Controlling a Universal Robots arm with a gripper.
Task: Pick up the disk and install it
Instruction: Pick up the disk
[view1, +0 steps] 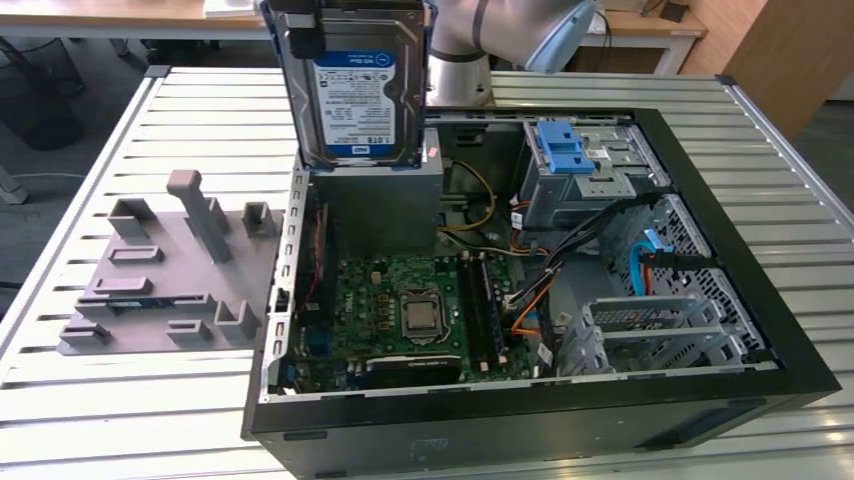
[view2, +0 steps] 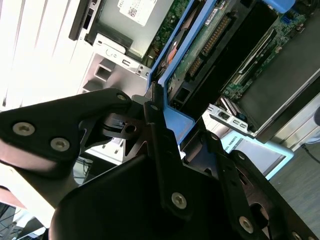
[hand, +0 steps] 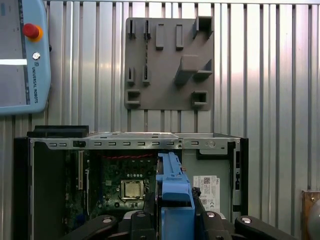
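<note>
One disk (view1: 358, 95), one case (view1: 534, 422), one fixture plate (view1: 174, 275).

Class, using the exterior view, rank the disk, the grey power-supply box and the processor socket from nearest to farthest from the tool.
1. The disk, held upright in the tool.
2. The power-supply box, directly beneath the disk.
3. The processor socket, on the motherboard beyond that box.

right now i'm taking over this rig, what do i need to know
The end effector is shut on the disk, with its fingers on the blue carrier.
The disk is held upright in the air over the open computer case.
Done: the disk is picked up.
Left: install. The disk is not in the drive cage, which stands apart from it.
</note>
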